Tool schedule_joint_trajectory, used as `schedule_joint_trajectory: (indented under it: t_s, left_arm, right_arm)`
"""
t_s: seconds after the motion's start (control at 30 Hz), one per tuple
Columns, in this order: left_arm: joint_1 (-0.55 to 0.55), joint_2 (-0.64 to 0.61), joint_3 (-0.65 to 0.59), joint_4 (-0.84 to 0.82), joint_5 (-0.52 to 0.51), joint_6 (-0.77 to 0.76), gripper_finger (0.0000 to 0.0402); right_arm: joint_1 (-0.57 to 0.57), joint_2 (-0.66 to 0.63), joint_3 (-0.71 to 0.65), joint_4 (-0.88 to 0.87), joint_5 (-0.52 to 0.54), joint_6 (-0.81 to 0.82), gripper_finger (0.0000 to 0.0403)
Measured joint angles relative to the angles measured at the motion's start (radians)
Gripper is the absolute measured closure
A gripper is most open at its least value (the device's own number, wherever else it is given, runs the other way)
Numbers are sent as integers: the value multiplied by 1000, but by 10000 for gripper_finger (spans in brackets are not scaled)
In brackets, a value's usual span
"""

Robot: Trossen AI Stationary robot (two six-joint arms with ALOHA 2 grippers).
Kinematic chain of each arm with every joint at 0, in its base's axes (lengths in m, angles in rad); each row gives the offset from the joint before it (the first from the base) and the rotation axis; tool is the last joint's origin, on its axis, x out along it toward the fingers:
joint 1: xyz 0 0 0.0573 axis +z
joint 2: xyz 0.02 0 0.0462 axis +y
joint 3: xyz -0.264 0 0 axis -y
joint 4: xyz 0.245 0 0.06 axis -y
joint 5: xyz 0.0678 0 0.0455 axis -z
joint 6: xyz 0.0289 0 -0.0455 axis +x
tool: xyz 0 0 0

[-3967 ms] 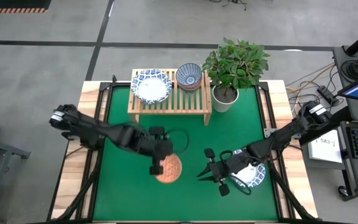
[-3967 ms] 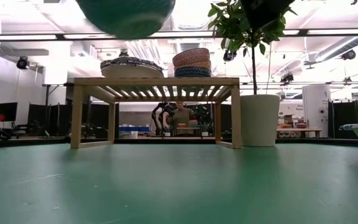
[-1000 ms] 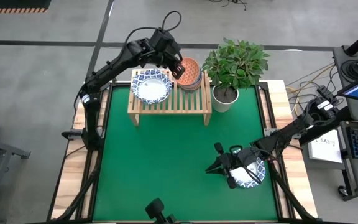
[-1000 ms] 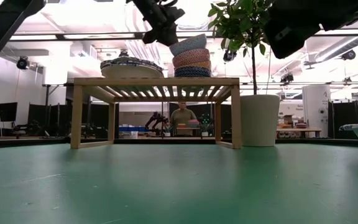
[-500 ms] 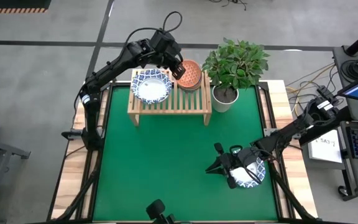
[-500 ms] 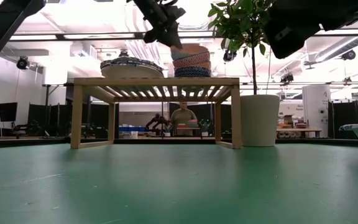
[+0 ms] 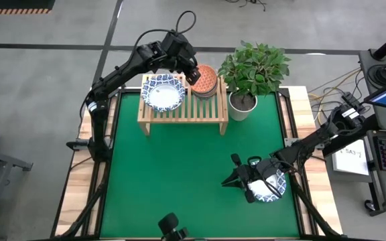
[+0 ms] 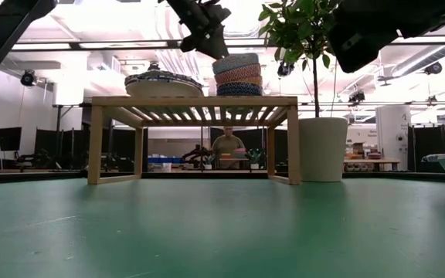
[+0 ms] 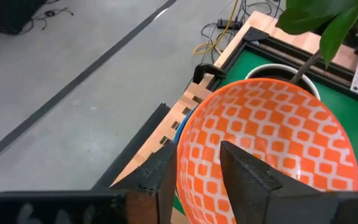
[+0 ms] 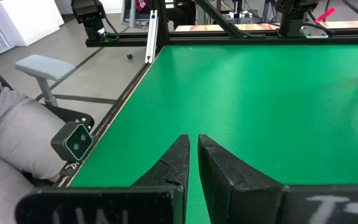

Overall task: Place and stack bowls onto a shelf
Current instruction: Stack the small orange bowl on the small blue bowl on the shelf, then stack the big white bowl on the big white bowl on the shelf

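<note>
A small bowl with a red-orange chequered inside (image 7: 205,78) (image 9: 272,143) tops a stack of small bowls (image 8: 238,76) on the right part of the light-wood shelf (image 7: 183,110). My left gripper (image 7: 193,72) (image 9: 197,180) is open above it, with the bowl's near rim between its fingers. Wide white bowls with blue rims (image 7: 164,92) lie on the shelf's left part. Another such bowl (image 7: 270,187) rests on the green mat beside my right gripper (image 7: 236,178) (image 10: 193,155), which is shut and holds nothing. My left gripper straddles the red-orange bowl's rim (image 9: 184,163) from above, slanting down, one finger (image 9: 247,177) inside the bowl and one (image 9: 157,180) outside. I cannot tell whether either finger touches the rim. The bowl sits level on the stack.
A white plant pot (image 7: 243,106) with a leafy plant (image 7: 254,67) stands just right of the shelf, close to the stack. The green mat (image 7: 173,167) lies open in front of the shelf. A person (image 8: 226,147) sits far behind the table.
The top bowl was tilted above the stack a second ago, with its right side higher. It has come down and now sits level on the stack. My left gripper has stayed over its rim, and my right arm has kept still.
</note>
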Motion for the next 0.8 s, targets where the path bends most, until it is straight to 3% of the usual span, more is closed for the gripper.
schedule_joint_trajectory:
  t_s: [0.33,0.5,0.8]
  left_arm:
    - [0,-15,0,10,0,108,274]
    - [-21,-45,30,-69,0,187,274]
    - [-130,-94,9,-235,53,255,323]
  right_arm:
    - [0,0,0,0,0,0,381]
    - [0,0,0,1,0,0,381]
    - [0,31,0,26,1,33,381]
